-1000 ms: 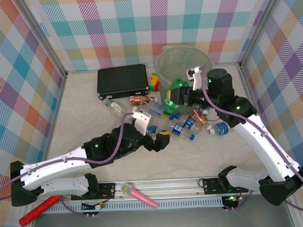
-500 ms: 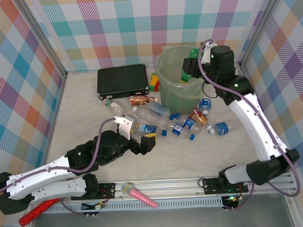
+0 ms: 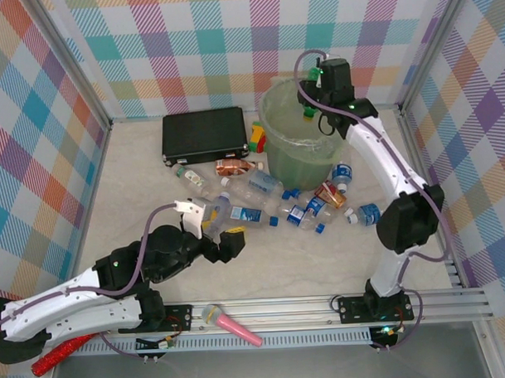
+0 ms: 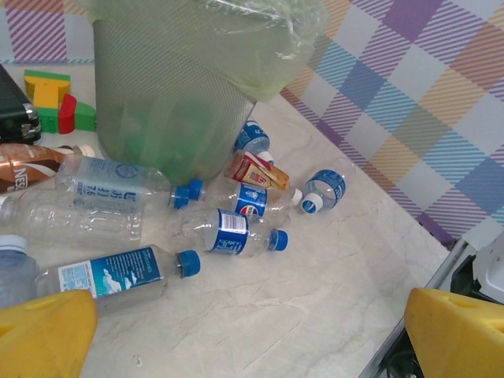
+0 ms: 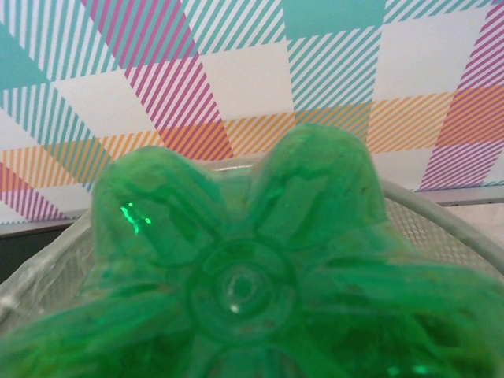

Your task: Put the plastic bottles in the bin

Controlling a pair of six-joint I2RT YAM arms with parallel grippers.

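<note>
- bin (image 3: pixel 295 161): round, pale-green, translucent, with a clear liner folded over the rim. It stands at the far edge of the worktop (image 3: pixel 137 201), right of centre. In the left wrist view a darker green mass shows low inside through the wall; I cannot tell what it is.
- black case (image 3: pixel 203 134): flat and closed, at the far edge left of the bin. Coloured toy blocks (image 3: pixel 257 139) lie between the two.
- right jaws: above the bin's far rim, clamped on a green bottle (image 5: pixel 236 268). Its petal-shaped base faces the wrist camera, with the bin rim behind it. The bottle hides the fingers.
- left jaws: fully apart, with a yellow pad (image 4: pixel 43 335) at each side of the wrist view and nothing between them. They sit well above the worktop on the near side of the scatter.
- loose bottles (image 3: pixel 261 185): several, lying on their sides in a band along the bin's near side. Most are clear and crushed, with blue labels and caps. One copper-brown labelled bottle (image 3: pixel 235 166) lies at the left end.
</note>
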